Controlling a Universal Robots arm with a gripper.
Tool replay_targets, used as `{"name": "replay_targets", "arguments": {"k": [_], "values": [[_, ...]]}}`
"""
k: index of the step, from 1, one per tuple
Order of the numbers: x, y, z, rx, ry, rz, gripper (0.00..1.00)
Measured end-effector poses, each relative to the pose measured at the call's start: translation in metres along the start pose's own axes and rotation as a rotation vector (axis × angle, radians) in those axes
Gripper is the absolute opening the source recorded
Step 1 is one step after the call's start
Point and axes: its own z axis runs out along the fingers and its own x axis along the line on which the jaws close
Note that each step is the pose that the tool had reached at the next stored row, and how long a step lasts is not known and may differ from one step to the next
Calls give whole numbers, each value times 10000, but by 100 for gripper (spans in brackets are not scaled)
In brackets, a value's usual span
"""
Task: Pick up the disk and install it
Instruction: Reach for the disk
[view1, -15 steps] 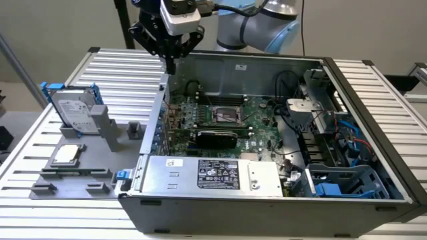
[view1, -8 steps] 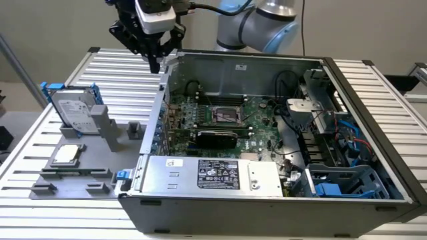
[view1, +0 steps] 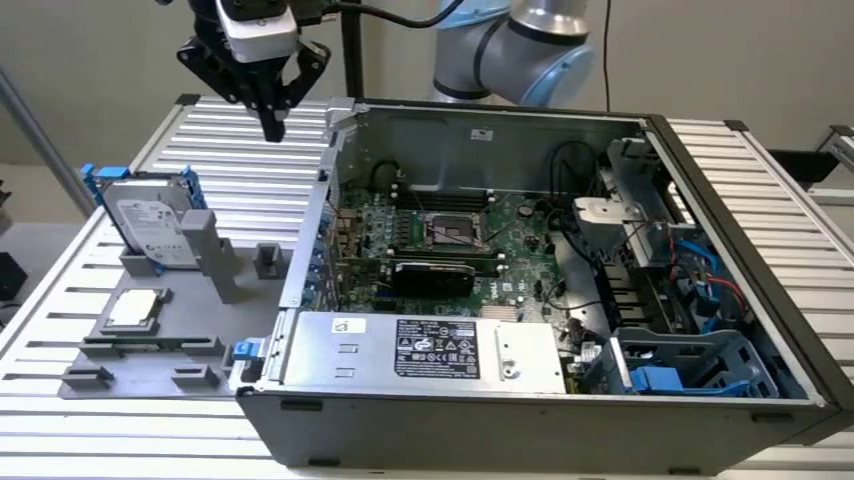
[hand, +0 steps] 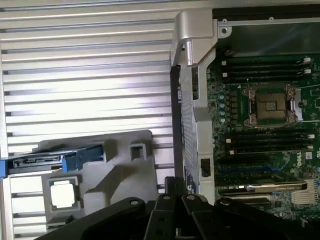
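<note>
Disk (view1: 150, 224) and fingers (view1: 274, 118) are well apart. The disk is on the surface toward the exterior view's left, and the fingers hang in the air farther back. The black fingers point straight down and seem to be pressed together into one narrow tip with nothing between them, though the gap is hard to make out. In the wrist view the fingers (hand: 169, 187) meet over the edge of the computer case (hand: 192, 100).

Below them is the ribbed metal surface (view1: 247, 165), just beside the far left corner of the open computer case (view1: 494, 118). Nearer and to the left of the fingers, a grey holder (view1: 200, 300) lies flat on the surface. The disk stands upright on its edge at the far end of this holder, leaning against a grey post. Its white label faces forward and its blue frame shows along both sides. From the wrist view the disk (hand: 50, 161) shows edge-on in the holder (hand: 125, 170).

A small square chip (view1: 136, 308) sits in a pocket of the holder, nearer than the disk. The wrist view shows the chip (hand: 63, 194) too.

Inside the case lies a green circuit board (view1: 441, 230) with a silver box (view1: 427, 348) along its near wall. The grey robot arm (view1: 521, 40) rises behind the case.
</note>
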Motion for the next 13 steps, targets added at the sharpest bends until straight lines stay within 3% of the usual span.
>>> {"name": "replay_targets", "arguments": {"k": [13], "values": [[529,34,17,0,4,-13,0]]}}
